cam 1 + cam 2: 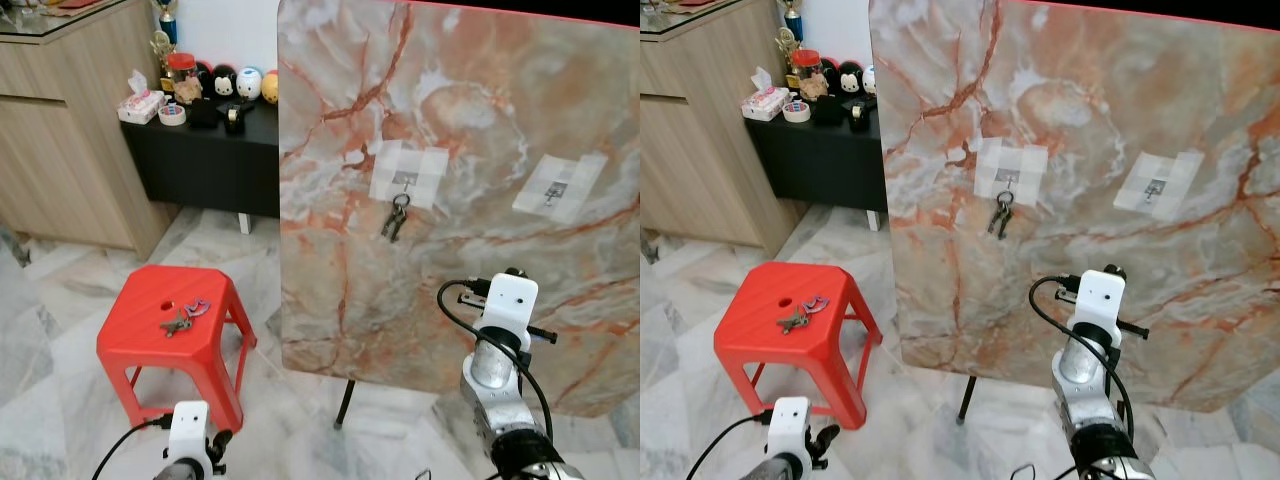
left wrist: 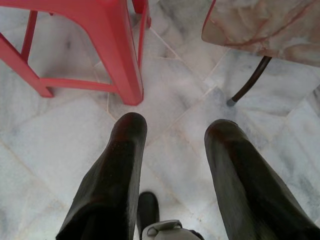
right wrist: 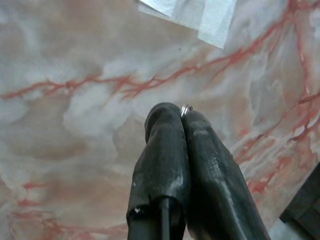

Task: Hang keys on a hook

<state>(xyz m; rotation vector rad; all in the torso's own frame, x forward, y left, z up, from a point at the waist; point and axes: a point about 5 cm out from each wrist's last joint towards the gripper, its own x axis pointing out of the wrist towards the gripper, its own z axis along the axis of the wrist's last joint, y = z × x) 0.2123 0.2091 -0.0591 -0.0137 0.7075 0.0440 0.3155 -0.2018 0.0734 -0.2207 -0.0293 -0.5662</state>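
An upright marble board point(image 1: 450, 120) carries two small hooks on white tape, the left hook point(image 1: 403, 180) and the right hook point(image 1: 556, 190). One bunch of keys point(image 1: 395, 218) hangs from the left hook. Another bunch of keys point(image 1: 182, 318) lies on the red stool point(image 1: 135, 335). My right arm point(image 1: 505, 305) is raised in front of the board, below and between the hooks. In its wrist view my right gripper point(image 3: 181, 112) is shut close to the marble, with a small metal ring point(image 3: 186, 108) showing at the tips. My left gripper point(image 2: 175, 131) is open, low over the floor beside a stool leg point(image 2: 130, 60).
A black low table point(image 1: 210, 150) with toys, a jar and a tissue box stands at the back left beside a wooden cabinet point(image 1: 70, 130). The board's thin black leg point(image 1: 345, 402) reaches the marble floor right of the stool.
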